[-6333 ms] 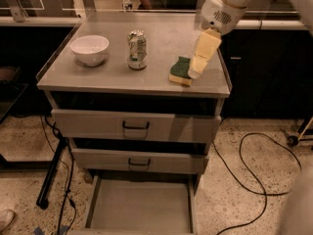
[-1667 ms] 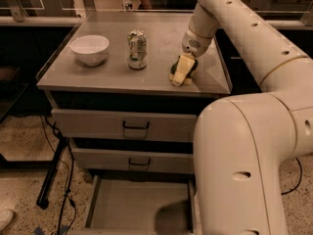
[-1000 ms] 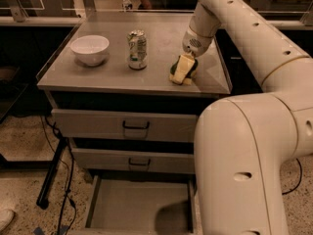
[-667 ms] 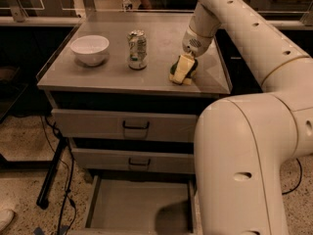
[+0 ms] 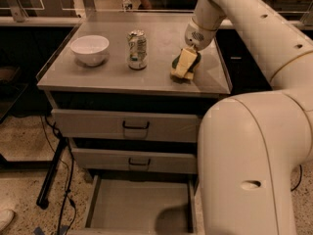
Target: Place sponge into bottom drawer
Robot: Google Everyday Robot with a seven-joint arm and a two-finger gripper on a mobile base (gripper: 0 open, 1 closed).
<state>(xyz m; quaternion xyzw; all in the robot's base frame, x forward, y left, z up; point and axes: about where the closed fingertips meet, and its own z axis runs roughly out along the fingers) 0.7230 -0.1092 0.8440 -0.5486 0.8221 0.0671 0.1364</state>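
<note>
1. While the small wavy-edged sponge (image 5: 196, 59), dark green scouring top over yellow foam, is held just above the right front of the flat grey metal cabinet top (image 5: 112, 75), the cream two-finger gripper (image 5: 183, 71) is closed right on it. Green shows on either side of the gripper.
2. Contact with the sponge is seen, and a grip has been closed on it.
3. The sponge is judged light, soft and springy. It would be squashed rather than broken under pressure, and its rough top should give enough friction that slipping is unlikely.
4. A hold across the two long sides at mid-length is judged best. The foam and scouring layer would be taken together, so that the piece is neither folded nor tipped when lifted.
5. The wide, shallow grey bottom drawer (image 5: 132, 207) is found pulled open at floor level, below the sponge and well apart from it. Its flat floor is partly shadowed by the bulky cream arm (image 5: 254, 155).
6. One sponge, one round white bowl (image 5: 90, 49) and one silver drink can (image 5: 137, 49) are counted.
7. Three drawers are counted. The two grey upper drawers (image 5: 88, 124) are shut, each with one black handle (image 5: 135, 125).
8. One gripper is counted.
</note>
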